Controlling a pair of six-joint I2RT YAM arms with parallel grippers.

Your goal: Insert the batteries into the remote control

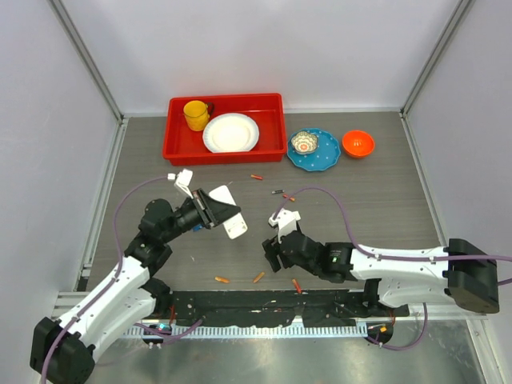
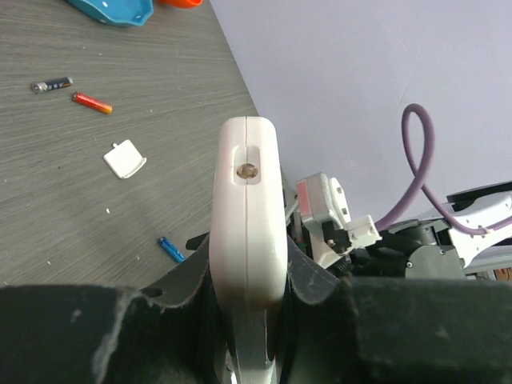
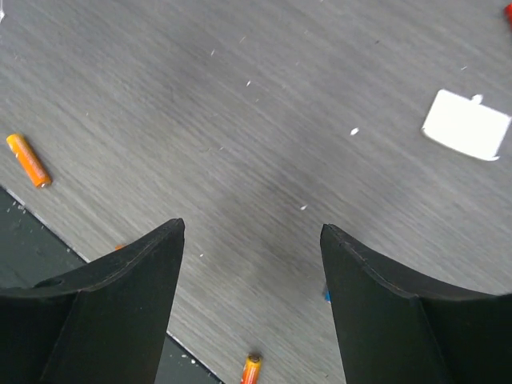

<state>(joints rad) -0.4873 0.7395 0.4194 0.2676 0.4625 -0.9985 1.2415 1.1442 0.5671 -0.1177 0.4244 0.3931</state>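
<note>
My left gripper (image 1: 214, 208) is shut on the white remote control (image 1: 234, 221), which it holds off the table. In the left wrist view the remote control (image 2: 248, 200) stands edge-on between the two jaws of the left gripper (image 2: 248, 268). To its right, my right gripper (image 1: 272, 254) hangs open and empty just above the table, as the right wrist view also shows (image 3: 252, 232). Batteries lie loose: orange ones (image 1: 222, 279) (image 1: 258, 277), a red one (image 1: 297, 286), a dark one (image 1: 277, 192), a blue one (image 2: 170, 250). One orange battery (image 3: 250, 370) lies just under the right jaws.
A small white cover piece (image 3: 466, 125) lies on the table. At the back, a red tray (image 1: 224, 157) holds a yellow cup (image 1: 196, 114) and a white plate (image 1: 231, 133). Right of it are a blue plate (image 1: 324, 158) and an orange bowl (image 1: 358, 143).
</note>
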